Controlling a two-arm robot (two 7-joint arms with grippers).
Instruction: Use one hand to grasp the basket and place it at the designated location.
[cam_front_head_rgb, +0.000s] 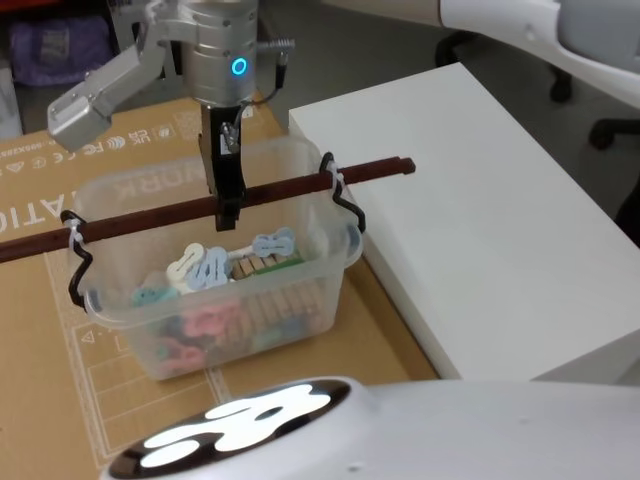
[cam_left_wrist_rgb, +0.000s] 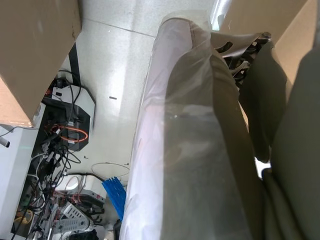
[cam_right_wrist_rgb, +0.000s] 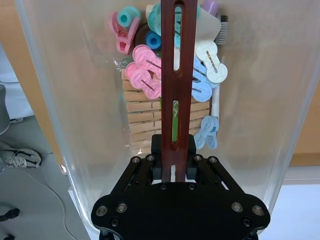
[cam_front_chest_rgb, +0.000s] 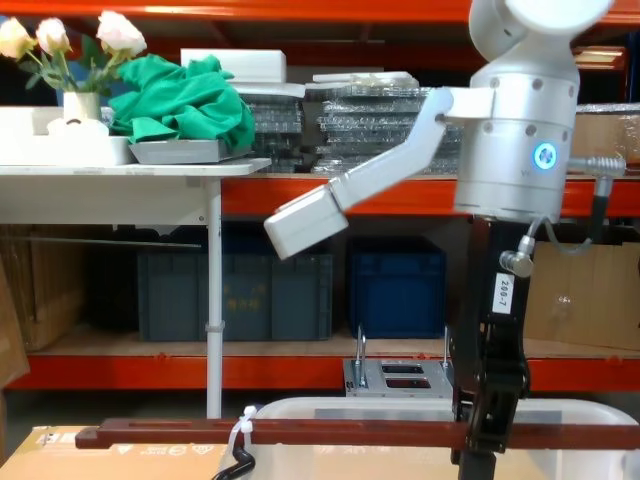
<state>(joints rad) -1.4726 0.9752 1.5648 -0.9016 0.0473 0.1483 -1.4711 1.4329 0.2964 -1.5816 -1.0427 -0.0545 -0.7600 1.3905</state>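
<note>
Nearest the robot's own white body (cam_front_head_rgb: 450, 430), over a brown cardboard sheet (cam_front_head_rgb: 395, 335): the basket (cam_front_head_rgb: 312, 290), a translucent whitish tub with a rounded rim; sits just left of a white flat-topped block (cam_front_head_rgb: 480, 220); base on the cardboard or slightly above it, cannot tell. Holds a heap of pastel plastic clips (cam_front_head_rgb: 272, 243) in blue, pink and cream, mixed with wooden clothespins (cam_right_wrist_rgb: 142, 115). Carries a long dark red-brown bar handle (cam_front_head_rgb: 150, 218) across the rim from side to side, overhanging at both ends; tied at the right end with a white zip tie (cam_front_head_rgb: 337, 180), next to a black bent wire hook (cam_front_head_rgb: 347, 212) over the rim; matched by a second black hook (cam_front_head_rgb: 73, 268) at the left end. Clamped on that bar near its middle: the right pincer (cam_front_head_rgb: 228, 208), black, pointing straight down, fingers (cam_right_wrist_rgb: 189, 155) pressed against both flanks of the bar; hangs from a dark column (cam_front_chest_rgb: 497, 300) under a silver-white cylindrical joint (cam_front_chest_rgb: 515, 130) with a blue light ring; appears at the right of the chest view, with the bar level above the tub's rim. Farther back: a white bench (cam_front_chest_rgb: 120, 180) bearing a vase of pale flowers (cam_front_chest_rgb: 70, 45) and a crumpled green cloth (cam_front_chest_rgb: 190, 100); behind that, orange racking (cam_front_chest_rgb: 120, 372) with dark blue crates (cam_front_chest_rgb: 395, 290) on a low shelf.
</note>
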